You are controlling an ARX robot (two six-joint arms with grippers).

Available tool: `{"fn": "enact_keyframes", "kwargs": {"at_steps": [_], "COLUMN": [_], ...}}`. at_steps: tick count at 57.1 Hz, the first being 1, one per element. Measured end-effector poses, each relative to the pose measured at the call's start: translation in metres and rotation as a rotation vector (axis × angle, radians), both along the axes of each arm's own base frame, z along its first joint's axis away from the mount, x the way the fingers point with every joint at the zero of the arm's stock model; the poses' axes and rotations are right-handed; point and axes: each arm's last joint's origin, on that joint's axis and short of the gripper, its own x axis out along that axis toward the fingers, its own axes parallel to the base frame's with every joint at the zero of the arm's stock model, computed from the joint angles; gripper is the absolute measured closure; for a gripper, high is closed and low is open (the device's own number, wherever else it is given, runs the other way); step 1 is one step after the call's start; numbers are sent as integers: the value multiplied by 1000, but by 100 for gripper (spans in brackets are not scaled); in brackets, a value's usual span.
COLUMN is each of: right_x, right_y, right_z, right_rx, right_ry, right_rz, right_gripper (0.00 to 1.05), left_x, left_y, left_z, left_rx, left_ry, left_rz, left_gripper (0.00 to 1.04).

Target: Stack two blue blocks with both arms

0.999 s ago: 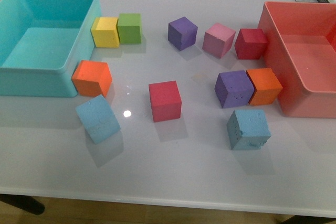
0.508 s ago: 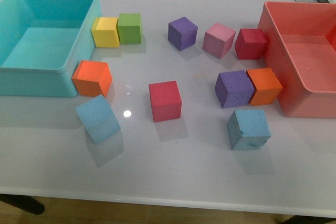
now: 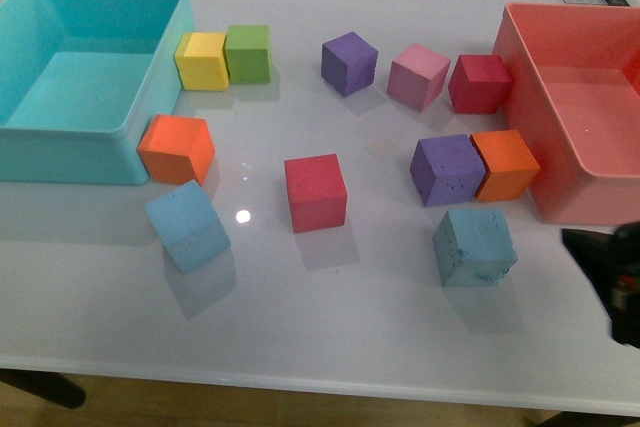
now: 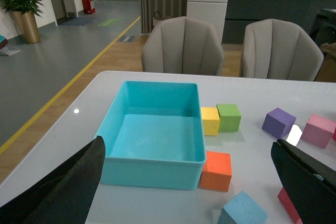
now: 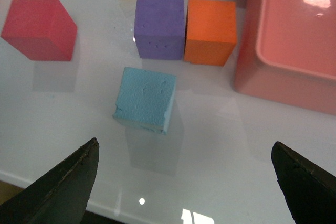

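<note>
Blue block (image 5: pixel 145 99) flat on table (image 5: pixel 236 150), fingers (image 5: pixel 68 179) spread wide; purple cube (image 5: pixel 159 27) touching orange cube (image 5: pixel 210 23)

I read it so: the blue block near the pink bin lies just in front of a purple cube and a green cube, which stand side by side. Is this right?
Not fully. Beside the purple cube stands an orange cube, not a green one; the right wrist view shows it. The rest holds: the blue block lies just in front of them, near the pink bin.

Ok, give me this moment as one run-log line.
stage: pre-grasp | right end effector: open, empty, facing right blue block | left end effector: open, empty | left blue block: untouched | stack: not started
</note>
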Motion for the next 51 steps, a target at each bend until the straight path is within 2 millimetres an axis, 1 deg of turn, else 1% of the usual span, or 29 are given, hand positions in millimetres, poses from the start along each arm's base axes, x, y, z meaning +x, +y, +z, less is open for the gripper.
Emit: {"fn": "enact_keyframes", "kwargs": {"at_steps": [1,2,5,10,19,26,35,51], "right_x": [5,7,19,28,43,55,64,73], "right_y": [2,2,8,14,21,29,38,45], "right_z": [-5,-6,-24,-46,-64,-75,-81,-92], "right_rx": [-3,-4,-20,-21,-8,2,22,16], "right_ry": [13,17,79,164,227,245,250,254], "right_rz": [3,4,14,12,-11,-23,-24,-39], "right_gripper": [9,9,9,9,9,9,9,9], "left_x": [0,0,0,0,0,0,0,0], "left_y": [0,0,0,0,0,0,0,0], "left_z": [0,0,0,0,0,0,0,0], "left_rx": [0,0,0,0,0,0,0,0], "left_ry": [0,0,0,0,0,0,0,0], "left_rz": [0,0,0,0,0,0,0,0], "left_gripper": [9,9,9,9,9,9,9,9]}}
